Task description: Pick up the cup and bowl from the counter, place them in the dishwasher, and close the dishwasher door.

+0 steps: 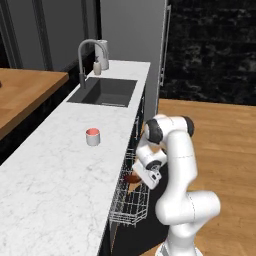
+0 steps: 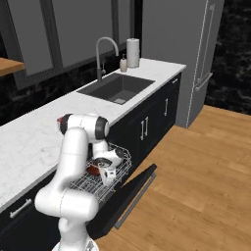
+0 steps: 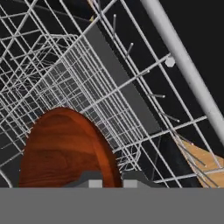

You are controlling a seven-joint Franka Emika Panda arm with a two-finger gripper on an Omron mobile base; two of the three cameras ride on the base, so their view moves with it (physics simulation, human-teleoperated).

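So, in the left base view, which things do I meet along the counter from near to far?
Cup → sink → faucet → soap bottle → paper towel roll, all on the counter.

White arm folded low, gripper (image 3: 109, 178) pointing down, jaws nearly closed

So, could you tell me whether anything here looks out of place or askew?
Nothing looks spilled or damaged. The bowl sits pinched in the tool over the pulled-out dishwasher rack, tilted on edge rather than flat. The cup stands upright on the counter, and the dishwasher door hangs open over the wooden floor.
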